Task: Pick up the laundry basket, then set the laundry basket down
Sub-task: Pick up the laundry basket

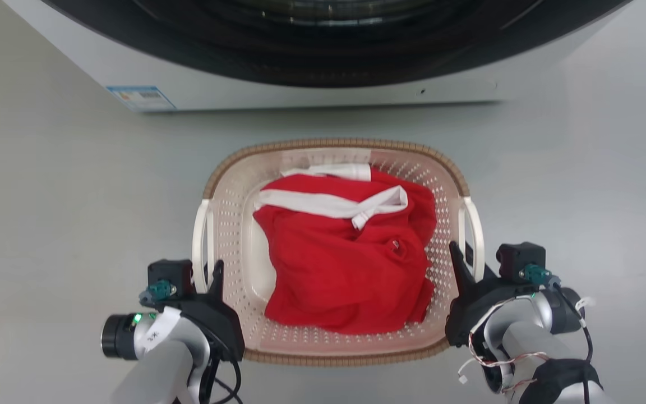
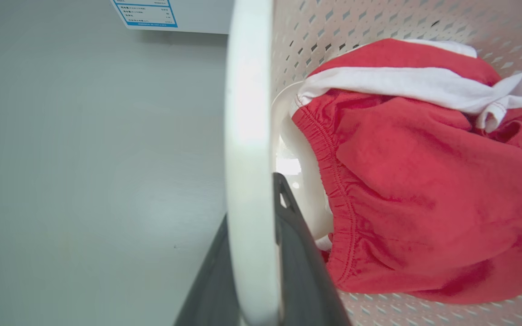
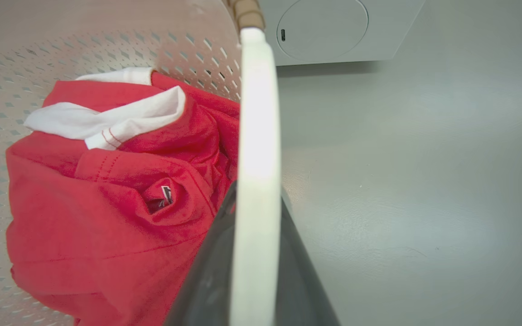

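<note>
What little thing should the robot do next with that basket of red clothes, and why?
Probably raise both arms together, level. The left gripper and right gripper each look closed on a white handle of the laundry basket, which seems to rest on the floor with a red garment inside; an even lift should keep it from tipping.

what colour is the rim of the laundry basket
Brown, woven-look rim on the cream laundry basket; clearest in the head view.
</note>
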